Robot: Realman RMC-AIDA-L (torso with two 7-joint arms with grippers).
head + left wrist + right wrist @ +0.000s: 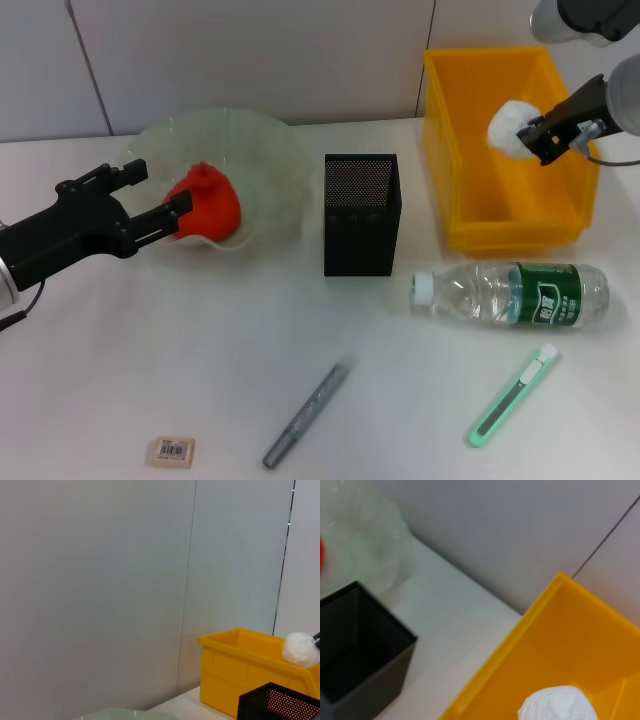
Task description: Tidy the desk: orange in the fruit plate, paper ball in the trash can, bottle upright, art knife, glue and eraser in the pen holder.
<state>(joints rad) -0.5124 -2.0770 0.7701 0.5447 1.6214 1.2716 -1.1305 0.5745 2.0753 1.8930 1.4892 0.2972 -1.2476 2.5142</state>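
Yellow trash can (pixel 470 215) sits beneath the right gripper (pixel 533 137), fingers pinching the paper ball (pixel 510 127) above its middle; release there. Left gripper (pixel 160 200), fingers spread, flanks the orange (pixel 205 205) in the fruit plate (pixel 275 160).

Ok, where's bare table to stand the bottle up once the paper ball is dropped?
Widest bare patch: front left, between the fruit plate and the eraser. Also free: in front of the pen holder, above the glue. Crowded on the right, where the bottle lies between the trash can and the art knife.
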